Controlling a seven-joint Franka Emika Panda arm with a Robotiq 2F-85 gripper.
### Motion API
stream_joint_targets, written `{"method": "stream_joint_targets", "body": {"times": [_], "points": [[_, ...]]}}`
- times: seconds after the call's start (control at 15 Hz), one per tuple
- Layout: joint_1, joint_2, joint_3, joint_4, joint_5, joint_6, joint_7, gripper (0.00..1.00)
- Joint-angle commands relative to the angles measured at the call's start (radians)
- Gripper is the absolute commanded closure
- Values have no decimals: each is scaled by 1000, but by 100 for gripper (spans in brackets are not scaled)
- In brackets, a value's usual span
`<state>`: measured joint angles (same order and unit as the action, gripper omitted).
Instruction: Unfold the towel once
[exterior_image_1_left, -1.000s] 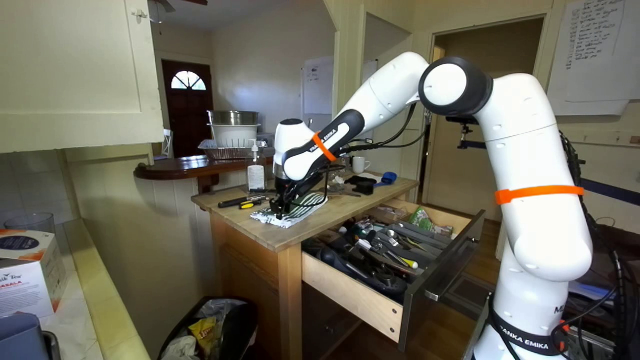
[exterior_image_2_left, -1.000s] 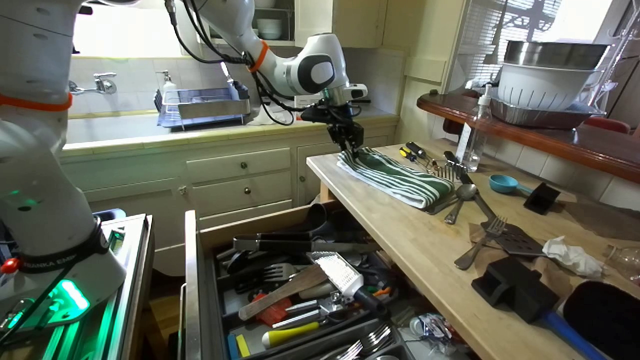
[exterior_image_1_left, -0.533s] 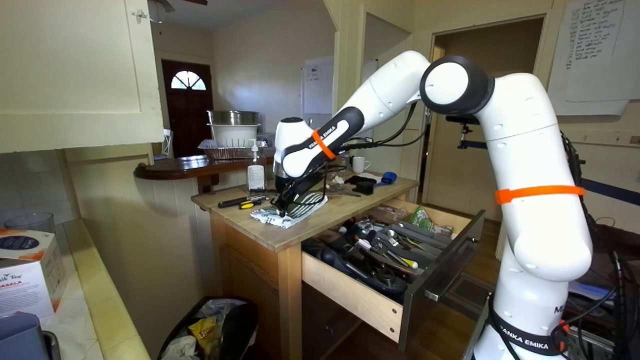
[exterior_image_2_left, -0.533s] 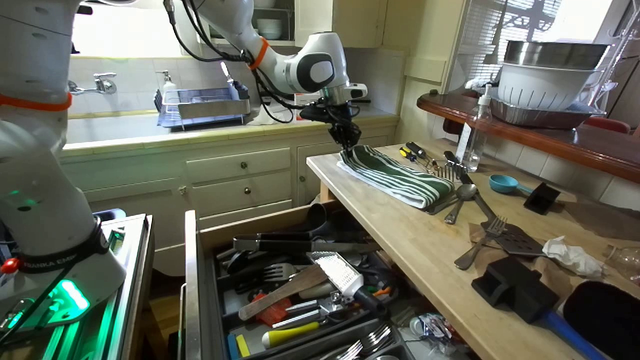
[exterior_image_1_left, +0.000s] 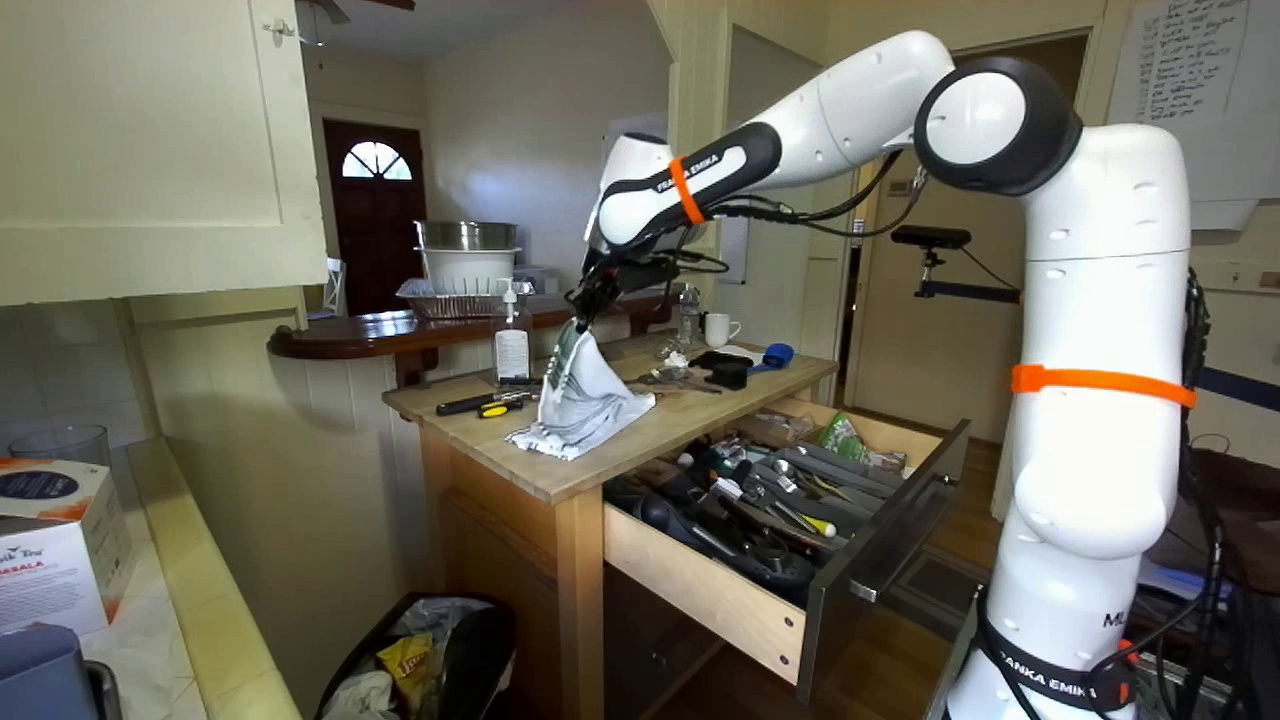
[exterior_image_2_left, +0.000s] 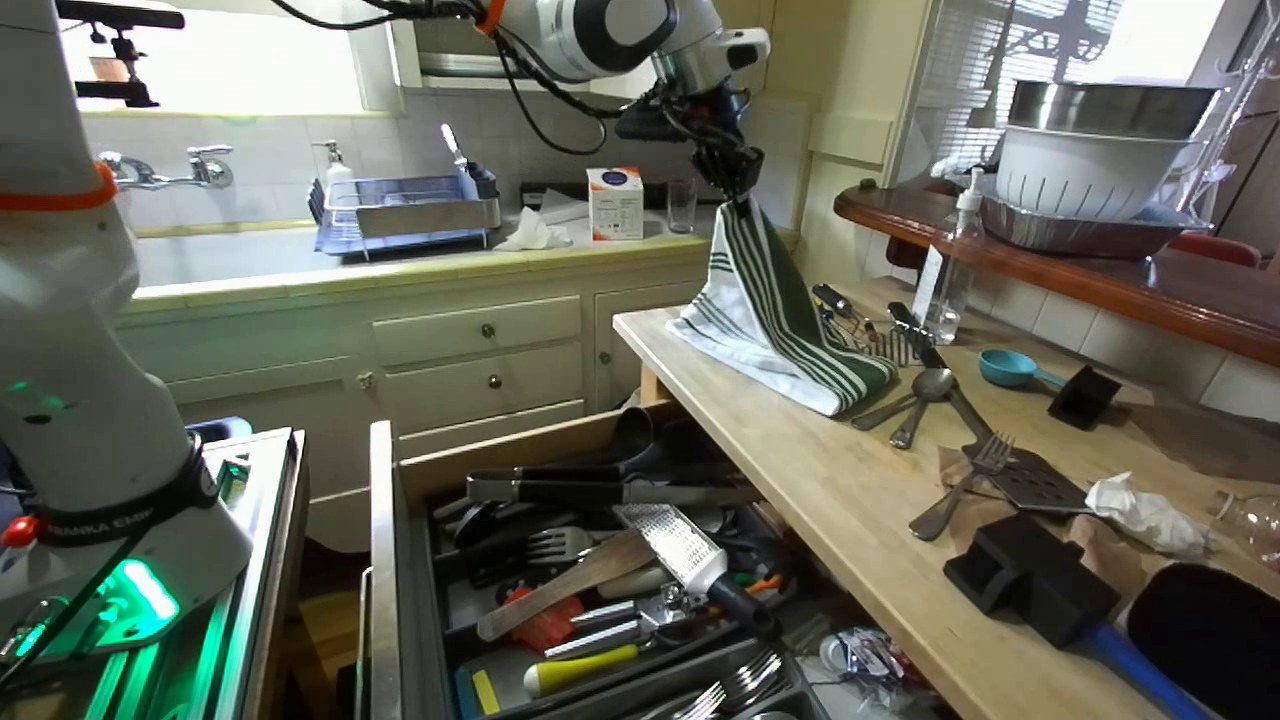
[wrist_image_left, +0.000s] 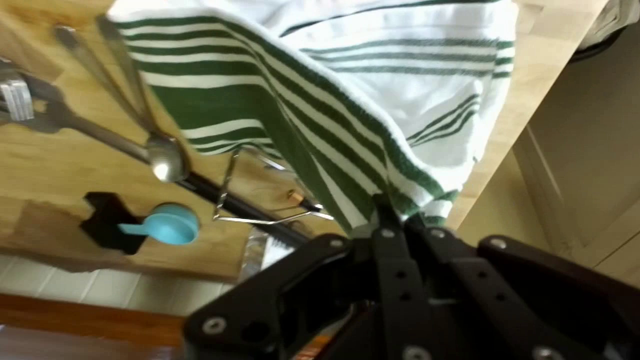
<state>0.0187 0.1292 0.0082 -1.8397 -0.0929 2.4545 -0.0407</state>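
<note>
my black gripper pinches the green-striped white cloth towel, likely light and limp, by an edge above the wooden counter.

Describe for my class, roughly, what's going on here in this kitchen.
A robot arm has the job of unfolding a striped towel on a wooden counter. Its gripper is shut on part of it, holding that part up, while the rest drapes down onto the counter near a spoon. The unfolding isn't finished: the lifted part has not yet been laid flat. A cluttered drawer stands open below.
</note>
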Motion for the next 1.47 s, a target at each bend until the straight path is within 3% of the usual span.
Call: {"method": "stream_joint_targets", "body": {"times": [0.0, 0.07, 0.13, 0.33, 0.67, 0.8, 1.07, 1.33, 1.4], "points": [[-71, -102, -61, -8, 11, -46, -49, 99], [-95, -112, -80, 0, 47, -23, -86, 99], [-63, -84, -58, 7, 7, -26, -34, 96], [-102, -114, -89, 9, 23, -26, -79, 96], [-94, -108, -79, 8, 23, -26, -79, 99], [-127, -41, -118, 64, -95, 106, -22, 99], [-194, 81, -200, 230, -119, 243, -8, 99], [-225, 238, -312, 390, -162, 326, 143, 99], [-221, 133, -270, 284, -120, 290, 44, 96]]}}
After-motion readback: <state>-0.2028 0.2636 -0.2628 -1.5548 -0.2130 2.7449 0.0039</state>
